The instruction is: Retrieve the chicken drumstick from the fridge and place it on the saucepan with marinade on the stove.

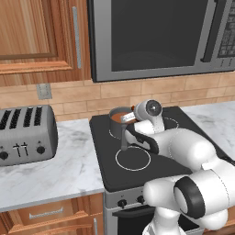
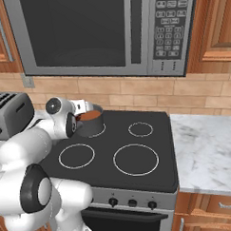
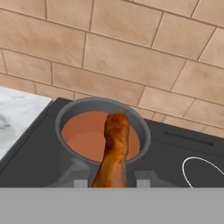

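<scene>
Drumstick [image 3: 113,151] clamped in gripper [image 3: 109,181], poised over marinade [image 3: 85,135] in saucepan [image 3: 65,114] on stove [image 2: 158,175], lower end cut off, microwave [image 2: 173,29] keypad lettering unreadable.

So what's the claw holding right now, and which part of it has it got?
The claw is shut on the chicken drumstick, gripping its lower, thicker end; the narrow end sticks out over the marinade in the saucepan.

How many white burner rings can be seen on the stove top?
3 seen whole: front left, front right, rear right. A fourth likely lies under the saucepan at rear left, mostly hidden.
</scene>
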You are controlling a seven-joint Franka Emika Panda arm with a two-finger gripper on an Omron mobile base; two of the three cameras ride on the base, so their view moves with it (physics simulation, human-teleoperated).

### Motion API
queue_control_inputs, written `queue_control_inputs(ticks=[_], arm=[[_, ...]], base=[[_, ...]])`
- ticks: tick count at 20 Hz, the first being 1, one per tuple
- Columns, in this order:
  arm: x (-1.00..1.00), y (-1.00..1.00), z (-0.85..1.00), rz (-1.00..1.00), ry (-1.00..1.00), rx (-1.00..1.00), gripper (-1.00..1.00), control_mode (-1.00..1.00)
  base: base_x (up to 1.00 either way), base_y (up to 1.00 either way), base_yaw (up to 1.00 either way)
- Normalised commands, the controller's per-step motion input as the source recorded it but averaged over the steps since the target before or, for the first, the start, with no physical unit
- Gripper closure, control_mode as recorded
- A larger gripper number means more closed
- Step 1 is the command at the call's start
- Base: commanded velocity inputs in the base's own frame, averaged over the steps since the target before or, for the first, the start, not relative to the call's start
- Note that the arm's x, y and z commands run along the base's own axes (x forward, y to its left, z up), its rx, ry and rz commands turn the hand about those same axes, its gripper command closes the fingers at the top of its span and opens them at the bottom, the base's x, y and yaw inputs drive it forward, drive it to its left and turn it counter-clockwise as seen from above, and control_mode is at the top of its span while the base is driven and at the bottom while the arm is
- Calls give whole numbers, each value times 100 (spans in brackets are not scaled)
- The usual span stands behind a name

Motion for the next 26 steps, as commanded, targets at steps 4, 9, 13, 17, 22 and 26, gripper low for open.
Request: queue_control_inputs(ticks=[4,9,13,17,22,26], arm=[[1,0,-1,0,0,-2,100,-100],[3,0,-1,0,0,-1,100,-100],[0,0,-13,0,1,-3,100,-100],[0,0,-11,0,0,-3,100,-100],[0,0,-3,0,0,0,100,-100],[0,0,0,0,0,0,100,-100]], base=[[0,0,0],[0,0,0],[0,0,0],[0,0,0],[0,0,0],[0,0,0]])
